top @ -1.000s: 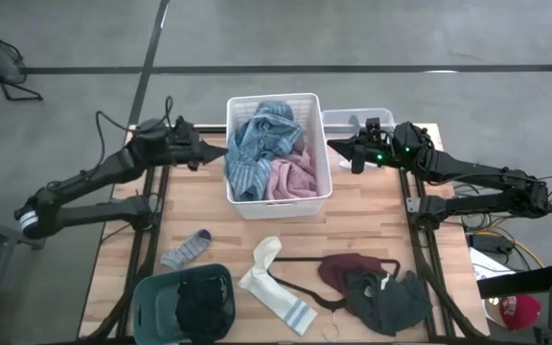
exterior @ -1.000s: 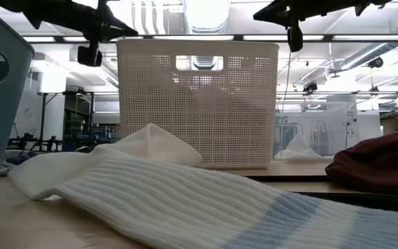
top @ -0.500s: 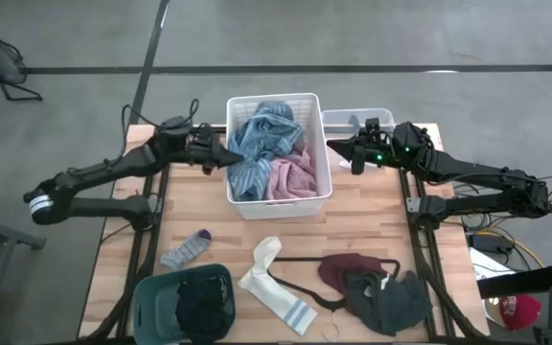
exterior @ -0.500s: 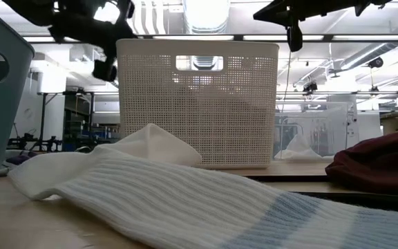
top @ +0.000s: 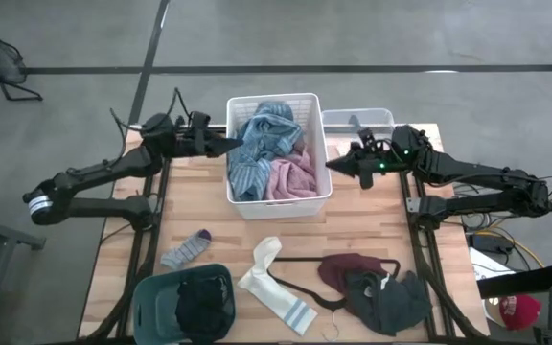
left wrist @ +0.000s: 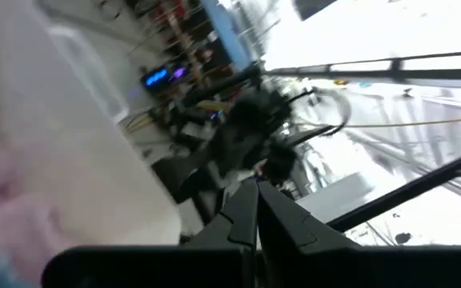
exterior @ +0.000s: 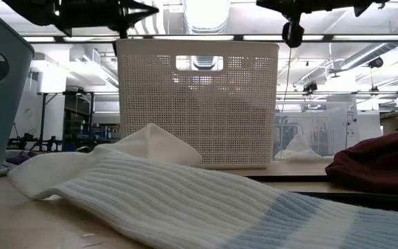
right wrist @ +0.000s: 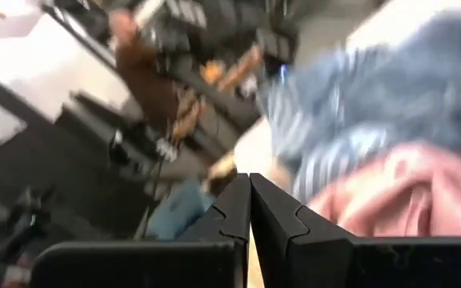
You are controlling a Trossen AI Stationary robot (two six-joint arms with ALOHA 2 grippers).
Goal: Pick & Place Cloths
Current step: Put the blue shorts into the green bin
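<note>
White basket [top: 278,196] sits at the bench's [top: 372,206] far edge, holding the blue-grey cloth [top: 257,144] and pink cloth [top: 293,177]. Left end effector [top: 235,146] hangs over its left rim, right end effector [top: 332,164] just off its right wall, both pinched closed, holding nothing. Nearer than the basket: white sock [top: 274,286], grey sock [top: 186,248], maroon cloth [top: 345,268], dark grey cloth [top: 387,301]. The low view catches the sock, with the basket's mesh wall hiding what's inside.
</note>
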